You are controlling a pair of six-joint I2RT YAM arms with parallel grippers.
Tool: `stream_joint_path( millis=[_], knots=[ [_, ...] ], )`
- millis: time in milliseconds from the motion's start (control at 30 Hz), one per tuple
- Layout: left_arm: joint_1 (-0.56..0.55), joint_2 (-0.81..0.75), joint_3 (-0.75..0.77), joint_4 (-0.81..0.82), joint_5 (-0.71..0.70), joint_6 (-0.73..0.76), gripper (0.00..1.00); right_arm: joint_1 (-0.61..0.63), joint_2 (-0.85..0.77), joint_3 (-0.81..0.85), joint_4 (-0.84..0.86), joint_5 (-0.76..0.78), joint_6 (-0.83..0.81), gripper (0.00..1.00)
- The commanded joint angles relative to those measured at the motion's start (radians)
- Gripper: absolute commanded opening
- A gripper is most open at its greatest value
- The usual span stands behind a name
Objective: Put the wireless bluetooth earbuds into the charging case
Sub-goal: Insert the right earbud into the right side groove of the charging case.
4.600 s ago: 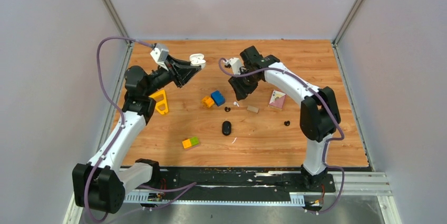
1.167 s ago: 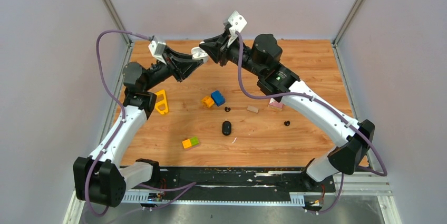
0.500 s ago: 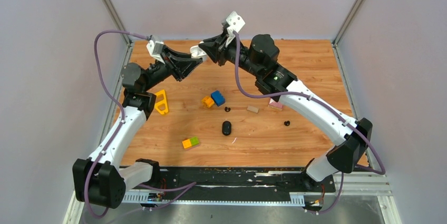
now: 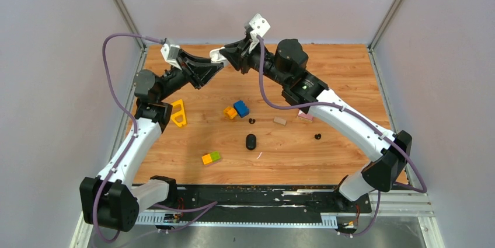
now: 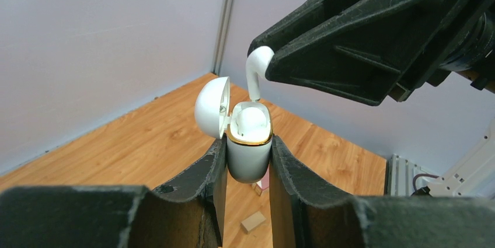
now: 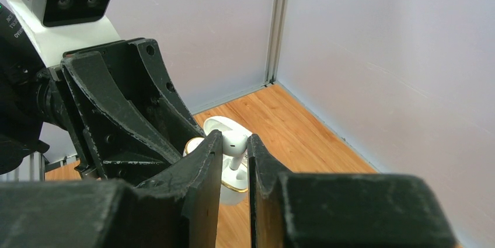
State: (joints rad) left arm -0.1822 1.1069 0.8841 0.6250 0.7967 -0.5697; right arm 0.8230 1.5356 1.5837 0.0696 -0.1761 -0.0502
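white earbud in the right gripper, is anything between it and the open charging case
Nothing visible does: the white earbud hangs stem down right over the charging case, its lid swung aside, with only air between them.

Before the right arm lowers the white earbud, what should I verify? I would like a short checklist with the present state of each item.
1. The case is clamped upright in the left gripper: ok.
2. The lid is swung open, away from the opening: ok.
3. The white earbud is pinched in the right gripper, stem pointing down: ok.
4. The stem tip is lined up with a slot: cannot tell; it hangs by the rim of the case.
5. The slot below is free: cannot tell; something white shows inside.
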Motion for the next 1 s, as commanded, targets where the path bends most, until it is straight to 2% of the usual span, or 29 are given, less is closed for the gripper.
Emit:
stream_joint_path(
  millis=[0,600,967],
  knots=[
    [0.007,-0.024,0.053,0.039,-0.022,-0.022,0.00,0.013,-0.006,-0.007,0.030,0.014,0.002,0.12],
    [0.010,-0.026,0.049,0.030,-0.026,-0.022,0.00,0.018,0.000,-0.010,0.047,0.092,-0.026,0.12],
    [0.012,-0.024,0.050,0.027,-0.031,-0.022,0.00,0.018,0.005,-0.015,0.055,0.078,-0.037,0.12]
  ],
)
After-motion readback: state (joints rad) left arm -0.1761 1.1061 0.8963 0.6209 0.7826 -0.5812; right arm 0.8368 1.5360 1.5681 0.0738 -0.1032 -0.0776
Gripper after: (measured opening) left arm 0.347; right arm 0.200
